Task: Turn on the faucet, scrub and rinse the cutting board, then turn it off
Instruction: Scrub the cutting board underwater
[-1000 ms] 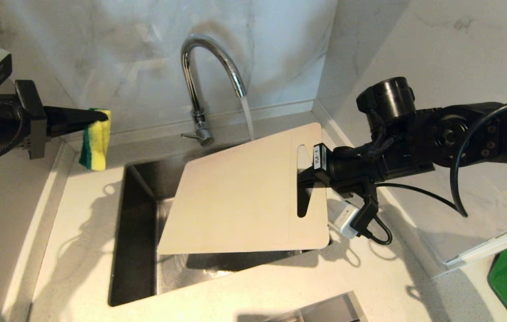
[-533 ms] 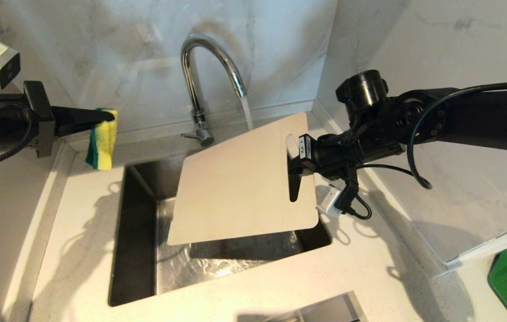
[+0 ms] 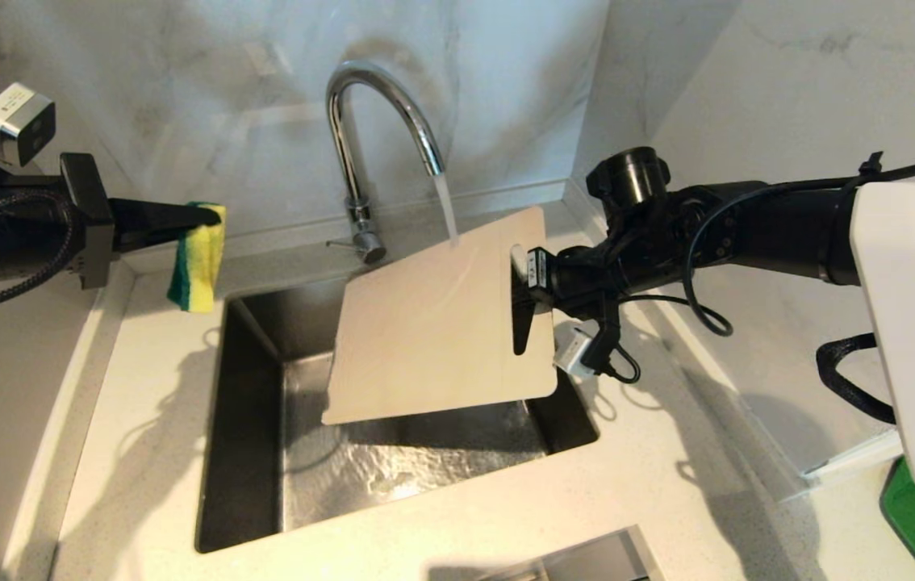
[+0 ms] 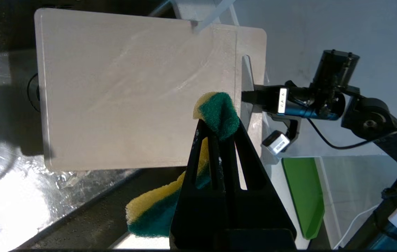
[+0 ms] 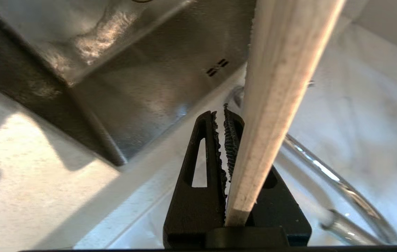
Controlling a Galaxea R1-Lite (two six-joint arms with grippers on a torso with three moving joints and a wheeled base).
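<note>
1. Head view: right tool (image 3: 524, 300) clamps cutting board (image 3: 433, 323) at its handle end, tilted over sink (image 3: 248, 484), faucet (image 3: 361, 145) stream hitting its top edge. Left tool (image 3: 203, 215) pinches sponge (image 3: 198, 257), well left of board.
2. Left wrist: board (image 4: 121, 91) lies ahead of sponge (image 4: 216, 115), long axis crosswise; left arm does the scrubbing.
3. Right wrist: board (image 5: 275, 105) edge-on btwn closed fingers.
4. Vs earlier: board now further under the stream, steeper; sponge nearer.

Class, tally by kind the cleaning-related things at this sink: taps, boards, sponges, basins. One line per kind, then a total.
Faucet: 1
Cutting board: 1
Sponge: 1
Sink basin: 1
Total: 4
</note>
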